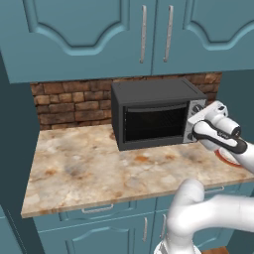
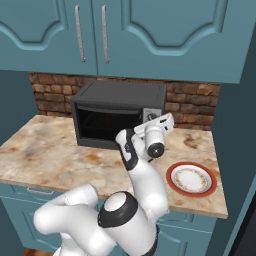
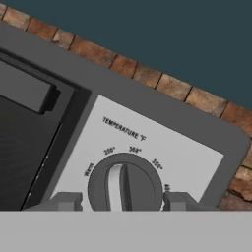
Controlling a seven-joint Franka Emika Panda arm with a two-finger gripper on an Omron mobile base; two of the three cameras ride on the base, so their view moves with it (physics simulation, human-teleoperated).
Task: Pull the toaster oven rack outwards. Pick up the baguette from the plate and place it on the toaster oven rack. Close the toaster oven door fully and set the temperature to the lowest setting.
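The black toaster oven (image 1: 154, 94) stands at the back of the counter with its toaster oven door (image 1: 155, 123) shut. The baguette is hidden. My gripper (image 3: 122, 201) is at the silver control panel (image 3: 152, 145) on the oven's right side, seen from the left (image 1: 195, 121) and from the right (image 2: 151, 121). Its fingertips (image 3: 66, 201) sit against both sides of the round temperature knob (image 3: 124, 184), whose ridge points up between the 250 and 300 marks. The white plate (image 2: 210, 190) with the orange-red rim lies bare to the right of the oven.
Brick wall (image 1: 69, 104) runs behind the marble counter (image 1: 89, 168). Teal upper cabinets (image 1: 99, 34) hang just above the oven. A tall teal panel (image 2: 240, 150) closes off the counter's right end beside the plate.
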